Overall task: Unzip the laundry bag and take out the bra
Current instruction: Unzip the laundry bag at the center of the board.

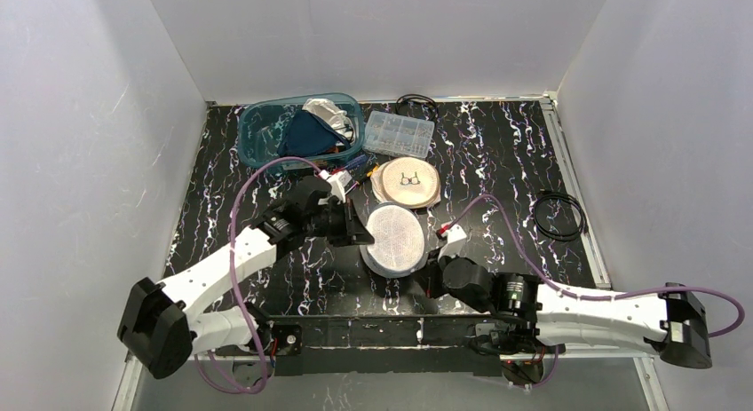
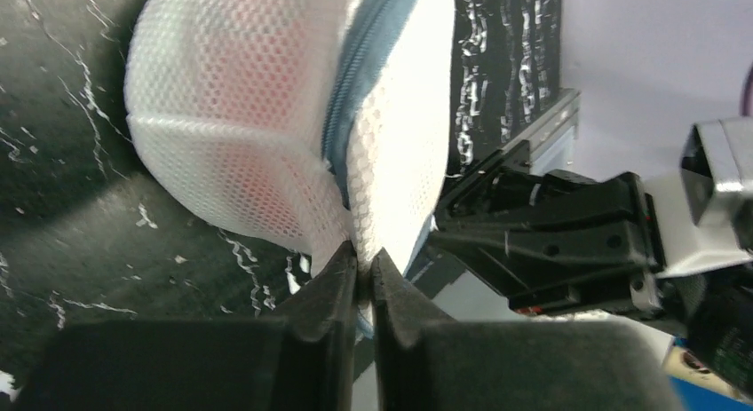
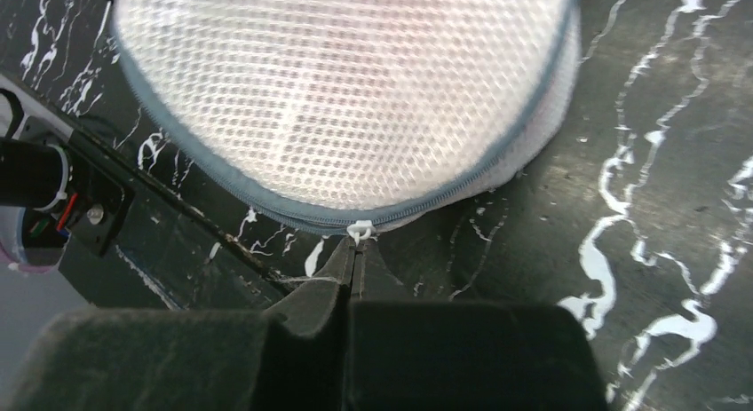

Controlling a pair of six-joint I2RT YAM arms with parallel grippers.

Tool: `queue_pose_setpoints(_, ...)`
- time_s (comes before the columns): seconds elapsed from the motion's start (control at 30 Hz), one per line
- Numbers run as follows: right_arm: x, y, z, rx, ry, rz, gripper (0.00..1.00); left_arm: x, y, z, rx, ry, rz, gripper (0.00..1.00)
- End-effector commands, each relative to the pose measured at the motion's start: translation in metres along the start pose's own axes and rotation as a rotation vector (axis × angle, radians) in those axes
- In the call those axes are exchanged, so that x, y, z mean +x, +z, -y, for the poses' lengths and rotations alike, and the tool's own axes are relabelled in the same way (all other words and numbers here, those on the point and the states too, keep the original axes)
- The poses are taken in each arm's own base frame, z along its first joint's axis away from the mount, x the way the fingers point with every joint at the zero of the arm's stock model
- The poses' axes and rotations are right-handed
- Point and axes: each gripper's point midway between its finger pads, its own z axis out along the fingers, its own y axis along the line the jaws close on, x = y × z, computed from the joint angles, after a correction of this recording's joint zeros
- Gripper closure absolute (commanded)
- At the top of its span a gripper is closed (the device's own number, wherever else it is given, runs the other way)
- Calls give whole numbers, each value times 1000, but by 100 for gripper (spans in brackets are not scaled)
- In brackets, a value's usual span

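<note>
Laundry bag (image 1: 393, 242): round, flat puck shape in white honeycomb mesh, lying near the middle of the table (image 1: 497, 162) towards its near edge, between the two grippers. A grey-blue zipper (image 3: 266, 201) runs round its rim. In the left wrist view the mesh is soft and bulging, with a seam ridge, and a pinkish mass shows faintly through it. Its outline is unclear.

Left gripper (image 2: 364, 269): black fingers nearly together, a fold of the bag's mesh edge nipped between the tips, right by the zipper line. From above it meets the bag on the bag's left side.

Right gripper (image 3: 355, 256): fingers pressed tight together, tips clamped on the small white zipper pull (image 3: 359, 229) at the bag's near rim. In the left wrist view its black housing sits just beside the bag.

Table surface: black with white marble-like veining, smooth with a slight sheen. White walls on three sides.

Around, all beyond the bag:
- Pale tan round disc (image 1: 391, 193) touching or just past the bag's far edge, with a small spectacle-shaped dark outline on it.
- Clear compartment box (image 1: 400, 132), rectangular, holding small parts.
- Translucent teal bin (image 1: 251, 127), rounded corners, holding a dark blue cloth (image 1: 311, 134) and lighter items.
- Black cable coil (image 1: 537, 217) lying well apart to the right.

Nothing lies on top of the bag. Only the two grippers crowd its edges.
</note>
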Motion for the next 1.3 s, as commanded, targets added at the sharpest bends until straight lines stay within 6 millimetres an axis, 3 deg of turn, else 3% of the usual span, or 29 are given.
queue_pose_setpoints(0.0, -6, 9, -35, -130, 24, 32, 99, 0, 7, -7, -33, 37, -65, 84)
queue_pose_setpoints(0.1, -12, 16, -49, -162, 47, 48, 99, 4, 8, -15, -66, -10, -71, 44)
queue_pose_setpoints(0.17, -15, 19, -58, -179, 55, 52, 99, 13, 1, -28, -119, -52, -57, 30)
queue_pose_setpoints(0.33, -16, 27, -76, -218, 51, 34, 99, 49, -29, -53, -165, -170, -31, 19)
queue_pose_setpoints(0.43, -14, 32, -87, -243, 46, 22, 99, 63, -38, -52, -101, -275, 21, 18)
queue_pose_setpoints(0.53, -14, 39, -95, -258, 44, 21, 99, 63, -43, -47, -32, -368, 81, 17)
queue_pose_setpoints(0.77, -10, 49, -110, -285, 38, 2, 99, 51, -27, -38, 24, -416, 105, 20)
queue_pose_setpoints(1.0, -4, 44, -113, -305, 27, -14, 99, 37, -2, -42, -10, -438, 113, 37)
queue_pose_setpoints(1.1, -5, 40, -110, -303, 27, -12, 99, 38, 7, -45, -36, -438, 90, 51)
queue_pose_setpoints(1.27, -4, 32, -98, -267, 23, -18, 99, 30, 8, -47, -63, -425, 115, 85)
